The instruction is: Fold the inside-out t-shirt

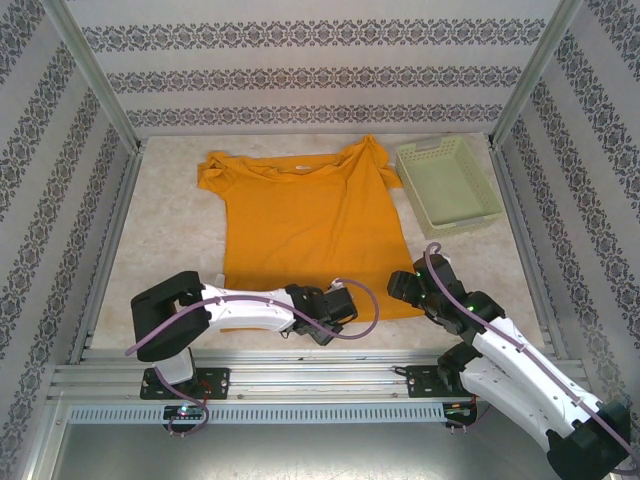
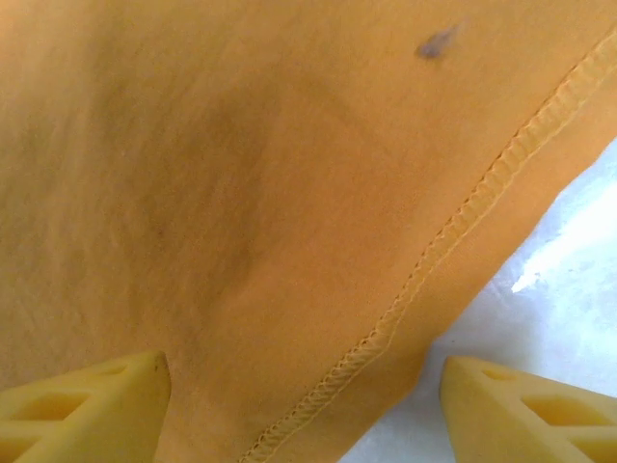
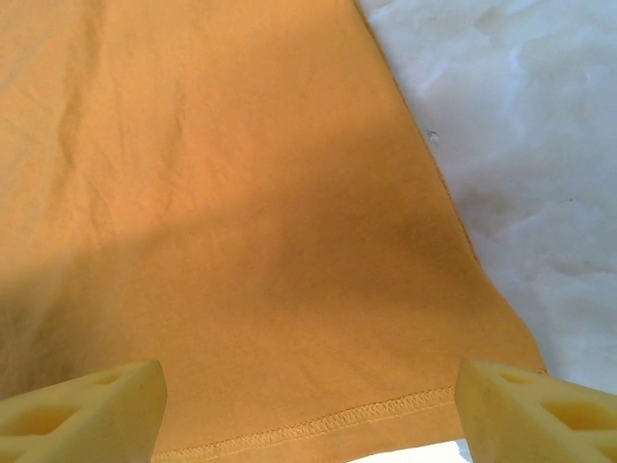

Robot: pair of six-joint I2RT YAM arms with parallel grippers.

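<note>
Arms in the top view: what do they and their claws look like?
Both the left arm and right arm have white shells with black joints and a looping purple cable. The left claw and right claw carry pale yellow wedge fingers with cut-outs.

The table has a pale top that looks like stone. An orange t-shirt lies flat in the middle, with its neck toward the far edge and its hem by the near edge. A light green basket sits in the far right corner, just beside one sleeve.
</note>
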